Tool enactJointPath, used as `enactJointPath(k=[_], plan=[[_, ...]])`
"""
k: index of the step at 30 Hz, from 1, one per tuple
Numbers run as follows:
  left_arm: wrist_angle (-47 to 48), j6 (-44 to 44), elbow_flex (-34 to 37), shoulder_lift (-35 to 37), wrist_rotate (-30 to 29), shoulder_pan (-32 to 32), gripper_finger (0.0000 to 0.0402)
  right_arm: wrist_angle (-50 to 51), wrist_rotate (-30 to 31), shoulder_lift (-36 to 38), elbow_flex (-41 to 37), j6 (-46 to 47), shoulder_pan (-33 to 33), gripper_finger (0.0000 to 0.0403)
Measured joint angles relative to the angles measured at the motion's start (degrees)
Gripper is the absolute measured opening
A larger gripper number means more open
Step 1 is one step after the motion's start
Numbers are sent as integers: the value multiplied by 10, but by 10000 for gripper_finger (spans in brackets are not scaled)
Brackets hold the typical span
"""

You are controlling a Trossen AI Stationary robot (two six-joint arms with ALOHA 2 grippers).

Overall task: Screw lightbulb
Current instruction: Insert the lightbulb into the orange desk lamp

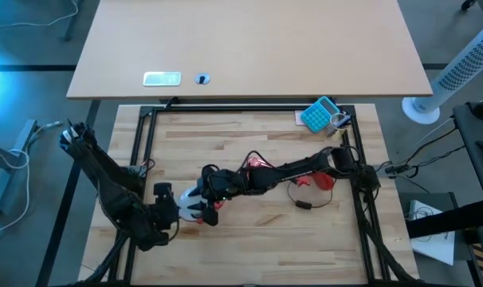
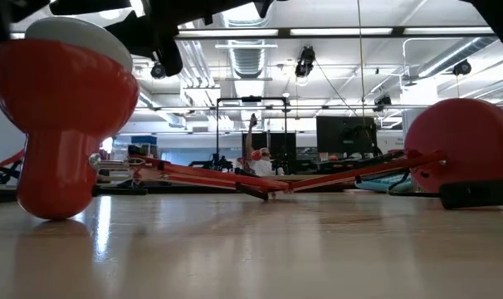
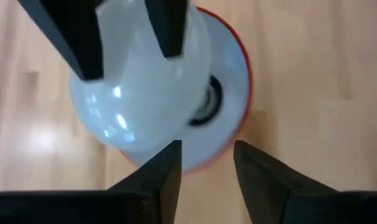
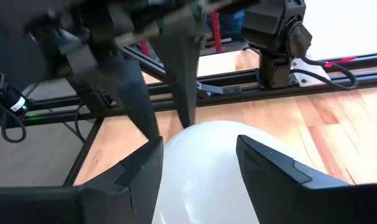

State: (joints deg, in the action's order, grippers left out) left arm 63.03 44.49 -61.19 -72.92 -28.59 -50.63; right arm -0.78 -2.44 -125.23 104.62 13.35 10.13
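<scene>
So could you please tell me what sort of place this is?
Probably a robotics lab in an open-plan office: a framed wooden workbench, ceiling strip lights and a monitor behind, a tower fan beside it.

My left gripper (image 1: 180,210) and right gripper (image 1: 203,191) meet at the table's (image 1: 257,231) front left, with the bulb (image 1: 191,209) between them and above the lamp shade's opening. From there the lamp's arm (image 2: 202,176) lies across the table to its base (image 1: 324,180) at the right. Behind that, at the back right corner, sits a calculator (image 1: 319,114), and a desk (image 1: 249,48) stands beyond the table.
</scene>
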Motion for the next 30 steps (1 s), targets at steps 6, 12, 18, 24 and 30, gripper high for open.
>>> enactJointPath(k=[6,12,18,24,30], plan=[[6,89,35,27,44,-38,157,-1,0,0,0,-2,0,199],[-39,178,117,47,30,-44,158,-3,-1,0,0,-4,0,199],[-148,182,169,55,15,-31,158,-2,-2,0,0,-4,0,199],[-145,170,171,64,-20,-7,158,-2,-5,0,0,-4,0,199],[-145,128,171,77,-28,29,158,-2,-5,0,0,-4,0,199]])
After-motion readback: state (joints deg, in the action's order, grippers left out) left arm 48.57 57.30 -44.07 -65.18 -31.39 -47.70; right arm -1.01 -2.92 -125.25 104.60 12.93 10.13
